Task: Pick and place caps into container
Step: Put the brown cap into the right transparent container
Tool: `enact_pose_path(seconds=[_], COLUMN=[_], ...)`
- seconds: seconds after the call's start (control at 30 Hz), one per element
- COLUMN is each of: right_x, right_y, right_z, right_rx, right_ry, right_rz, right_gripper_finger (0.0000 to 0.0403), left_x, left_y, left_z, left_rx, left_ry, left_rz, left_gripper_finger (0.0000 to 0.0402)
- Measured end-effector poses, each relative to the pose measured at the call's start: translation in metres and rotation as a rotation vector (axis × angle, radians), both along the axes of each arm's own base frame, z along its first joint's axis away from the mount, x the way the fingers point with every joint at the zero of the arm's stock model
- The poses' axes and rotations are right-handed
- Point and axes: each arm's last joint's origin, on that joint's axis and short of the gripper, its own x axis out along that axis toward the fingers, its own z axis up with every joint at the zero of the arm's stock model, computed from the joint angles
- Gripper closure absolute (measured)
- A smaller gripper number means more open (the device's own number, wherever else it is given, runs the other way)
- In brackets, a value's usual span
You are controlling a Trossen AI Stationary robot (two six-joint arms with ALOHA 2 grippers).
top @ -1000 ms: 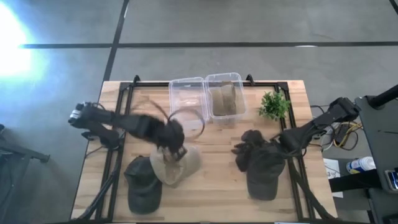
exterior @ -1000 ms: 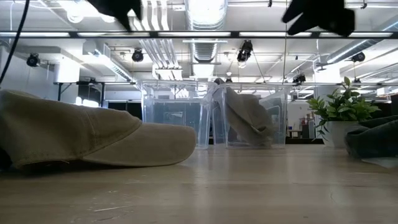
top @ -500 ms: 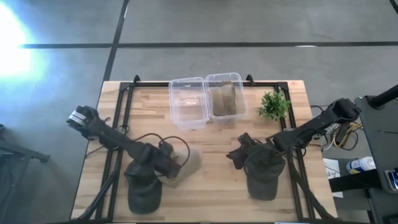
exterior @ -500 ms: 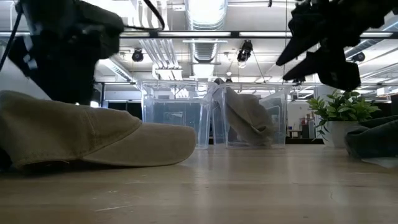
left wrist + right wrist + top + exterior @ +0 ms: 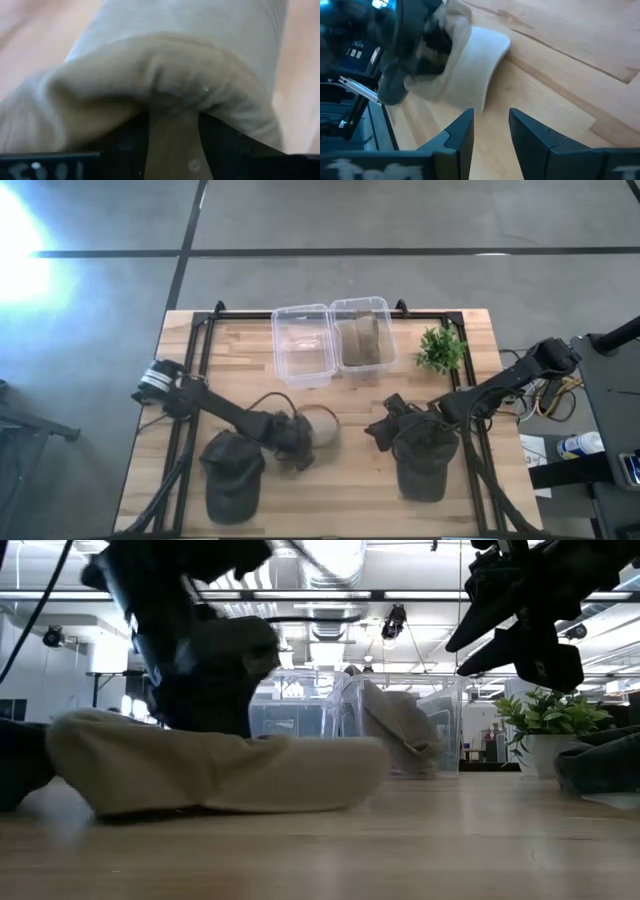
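Left arm stretches low across the table, its gripper (image 5: 292, 448) closed on fabric. Right arm reaches inward, its gripper (image 5: 388, 420) raised, fingers (image 5: 462, 134) slightly parted.

We see that the left gripper (image 5: 293, 448) has come down from above the table and now presses into the crown of the soft tan fabric baseball cap (image 5: 318, 432), its dark fingers (image 5: 122, 142) closed on a fold of the cloth. Since half a second ago the left arm has swung toward the table's middle, and the cap has gone with it, sliding away from the dark olive-charcoal fabric cap (image 5: 232, 476) it was resting against. In the low view the tan cap's crown (image 5: 215, 765) is squashed flatter and bunched under the gripper.
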Motion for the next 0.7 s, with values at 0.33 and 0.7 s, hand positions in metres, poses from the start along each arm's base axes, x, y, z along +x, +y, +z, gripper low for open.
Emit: enact_pose_path(seconds=[0.33,0.7], right_x=[-0.003,-0.004], right_y=[0.0,0.002], right_z=[-0.007,-0.008], right_rx=[0.068,-0.009], right_ry=[0.037,0.053], right_rz=[0.013,0.161], right_gripper_finger=[0.0282,0.0282], left_x=[0.032,0.001], left_y=[-0.035,-0.022], left_z=[0.041,0.123], left_rx=[0.351,0.06], left_ry=[0.153,0.078], left_rz=[-0.524,0.177], left_gripper_finger=[0.0258,0.026])
